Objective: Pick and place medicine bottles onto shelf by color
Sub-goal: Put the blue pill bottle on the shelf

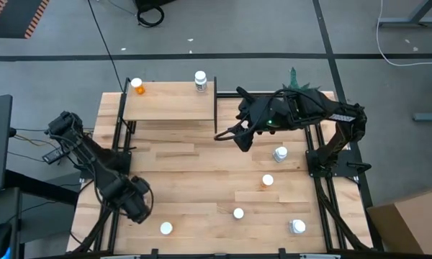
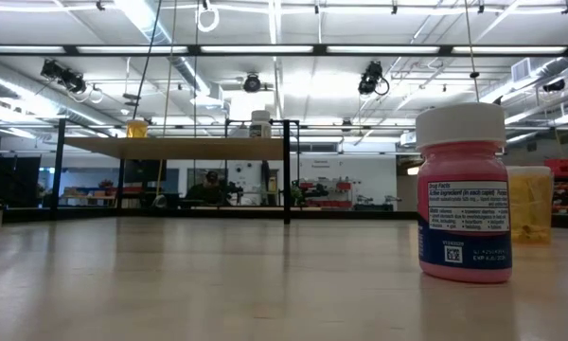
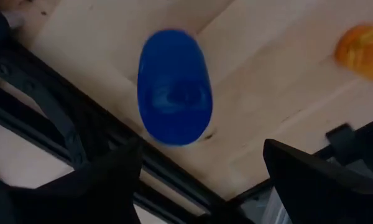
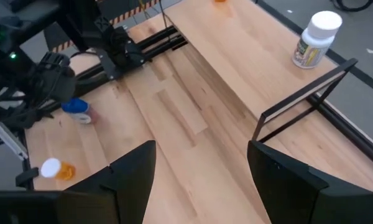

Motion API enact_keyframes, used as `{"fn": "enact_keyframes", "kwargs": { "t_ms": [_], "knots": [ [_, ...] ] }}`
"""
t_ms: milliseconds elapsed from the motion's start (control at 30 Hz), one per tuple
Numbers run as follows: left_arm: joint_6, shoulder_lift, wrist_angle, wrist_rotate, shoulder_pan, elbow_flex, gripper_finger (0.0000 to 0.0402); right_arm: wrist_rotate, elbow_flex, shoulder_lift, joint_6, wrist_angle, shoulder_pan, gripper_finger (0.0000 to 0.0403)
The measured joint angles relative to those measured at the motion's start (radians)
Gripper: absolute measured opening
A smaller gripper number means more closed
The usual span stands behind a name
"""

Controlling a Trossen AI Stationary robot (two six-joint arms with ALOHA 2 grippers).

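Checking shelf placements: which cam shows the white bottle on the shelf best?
Right wrist view: the white bottle stands upright near the shelf end, cap and label clear. The high view shows it small, from above, at the shelf's far edge. The low view shows it small and far off. The left wrist view misses it.

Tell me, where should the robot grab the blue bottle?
Around the middle of its round body, coming down from above. The blue bottle seems to stand upright on the table, so the open left gripper over it can close across its narrow width.
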Motion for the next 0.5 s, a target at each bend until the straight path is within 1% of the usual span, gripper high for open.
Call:
{"fn": "enact_keyframes", "kwargs": {
  "t_ms": [200, 300, 433, 500],
  "knots": [
    [-0.015, 0.0, -0.038, -0.097, -0.019, 0.0, 0.0341, 0.048, 0.0, 0.0, 0.029, 0.0, 0.029, 0.0261],
    [0.001, 0.0, -0.064, -0.127, -0.019, 0.0, 0.0341, 0.063, 0.0, 0.0, 0.051, 0.0, 0.034, 0.0261],
    [0.012, 0.0, -0.039, -0.121, -0.016, -0.03, 0.0341, 0.064, 0.0, 0.0, 0.065, 0.0, 0.033, 0.0261],
    [0.011, 0.0, 0.024, -0.086, -0.017, -0.069, 0.0341, 0.064, 0.0, 0.0, 0.064, 0.0, 0.033, 0.0261]
  ]
}}
